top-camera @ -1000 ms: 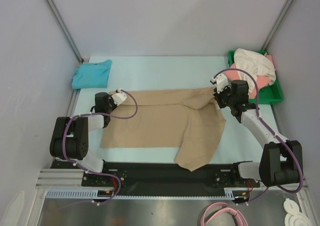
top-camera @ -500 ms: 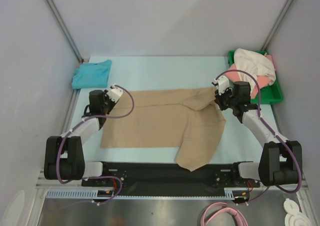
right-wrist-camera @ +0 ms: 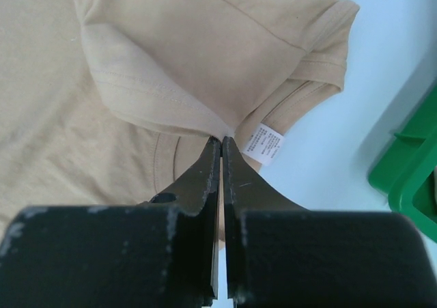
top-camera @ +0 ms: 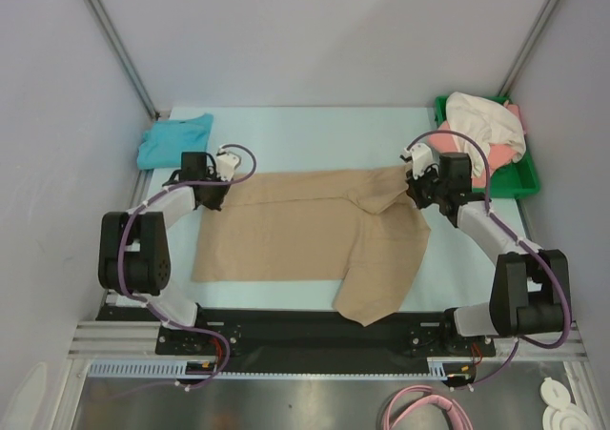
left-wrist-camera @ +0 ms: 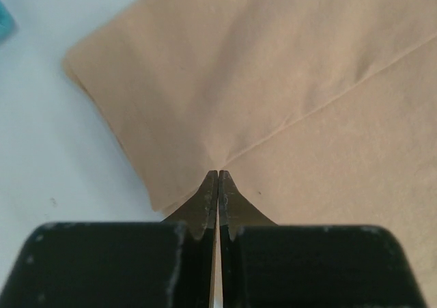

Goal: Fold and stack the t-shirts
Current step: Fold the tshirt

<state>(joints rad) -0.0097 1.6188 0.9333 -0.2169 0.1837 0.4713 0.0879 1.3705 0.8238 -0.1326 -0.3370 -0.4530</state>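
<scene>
Left gripper point(left-wrist-camera: 218, 175) is down over the tan shirt point(top-camera: 315, 239), jaws clenched tight, tips meeting with no gap. The cloth puckers right at those tips: a crease runs straight into them, but they are empty, just over the shirt inside its left edge, near the far left corner. The folded corner itself lies just beyond the fingers on the pale table point(top-camera: 305, 134).

Over to the right gripper point(right-wrist-camera: 221, 140), also squeezed closed, but it has cloth. A fold of the tan shirt by the collar is drawn into the fingertips, with the white label point(right-wrist-camera: 263, 144) just beside them and a hemmed sleeve lying beyond.

From above, the tan shirt is spread across the middle of the table between the two arms. Its far edge is stretched from one gripper to the other, and a flap reaches toward the near edge.

The green tray point(top-camera: 522, 177) sits at the far right, just beside the right gripper. A cream shirt point(top-camera: 486, 125) is heaped in it on top of a pink shirt point(top-camera: 516, 117). A teal shirt point(top-camera: 174, 140) lies folded at the far left, near the left gripper but apart from it.
</scene>
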